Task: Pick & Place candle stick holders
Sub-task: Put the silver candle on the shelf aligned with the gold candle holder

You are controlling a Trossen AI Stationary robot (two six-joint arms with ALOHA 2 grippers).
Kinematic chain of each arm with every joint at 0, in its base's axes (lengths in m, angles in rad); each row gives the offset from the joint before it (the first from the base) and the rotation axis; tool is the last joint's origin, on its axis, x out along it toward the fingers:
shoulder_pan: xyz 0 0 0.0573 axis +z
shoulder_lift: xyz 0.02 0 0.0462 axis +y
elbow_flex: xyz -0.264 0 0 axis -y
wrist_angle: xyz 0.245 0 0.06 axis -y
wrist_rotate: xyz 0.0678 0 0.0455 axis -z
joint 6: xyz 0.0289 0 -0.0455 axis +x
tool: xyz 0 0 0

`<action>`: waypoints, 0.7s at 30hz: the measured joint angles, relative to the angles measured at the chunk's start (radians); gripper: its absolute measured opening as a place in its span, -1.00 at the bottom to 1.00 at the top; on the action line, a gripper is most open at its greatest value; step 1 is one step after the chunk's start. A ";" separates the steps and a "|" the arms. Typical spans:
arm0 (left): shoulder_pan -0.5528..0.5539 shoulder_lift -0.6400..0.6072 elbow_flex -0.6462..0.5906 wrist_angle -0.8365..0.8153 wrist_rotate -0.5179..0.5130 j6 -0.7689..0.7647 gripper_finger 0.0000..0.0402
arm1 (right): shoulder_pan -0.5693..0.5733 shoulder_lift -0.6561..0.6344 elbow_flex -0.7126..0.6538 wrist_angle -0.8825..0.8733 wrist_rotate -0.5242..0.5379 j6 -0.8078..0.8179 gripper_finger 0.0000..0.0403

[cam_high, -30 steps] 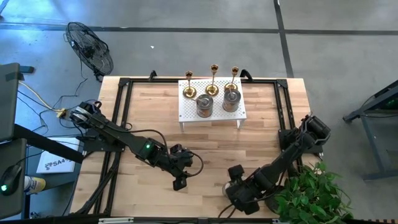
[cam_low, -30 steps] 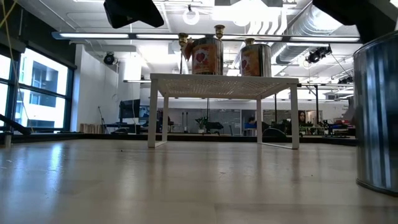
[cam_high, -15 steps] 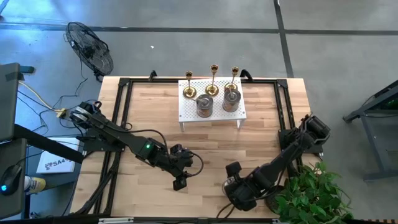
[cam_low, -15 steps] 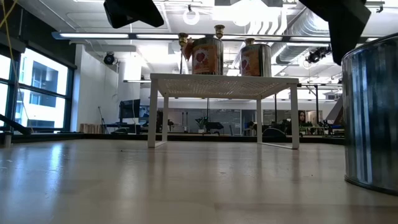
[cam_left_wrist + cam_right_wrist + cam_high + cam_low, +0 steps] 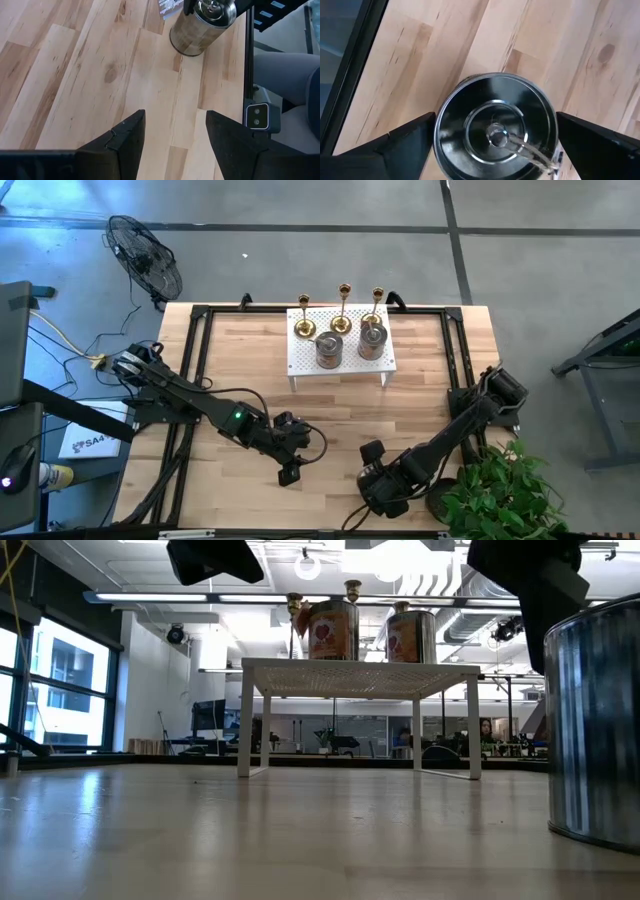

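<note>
While you hold at this moment, these are the findings.
Right gripper: your right gripper (image 5: 492, 145) sits directly above a cylindrical holder (image 5: 495, 132) at the table's near edge; its fingers (image 5: 400, 137) stand wide apart on either side of the holder, touching nothing I can confirm.
Left gripper: your left gripper (image 5: 172, 135) hovers over bare wood, fingers spread, empty; that same holder (image 5: 202, 22) stands ahead of it.
Other holders: well beyond both grippers, three gold candlesticks (image 5: 343, 308) and two cylindrical holders (image 5: 329, 348) stand on the white rack (image 5: 300, 360).
Obstructions: nothing stands between the right gripper and its holder; a potted plant (image 5: 505, 495) crowds just outside that arm.
Surface: wooden table (image 5: 240, 355) with a black frame.
</note>
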 joint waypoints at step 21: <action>0.000 0.000 0.000 0.000 0.000 0.000 0.03 | -0.006 0.003 0.000 0.042 -0.018 0.054 0.97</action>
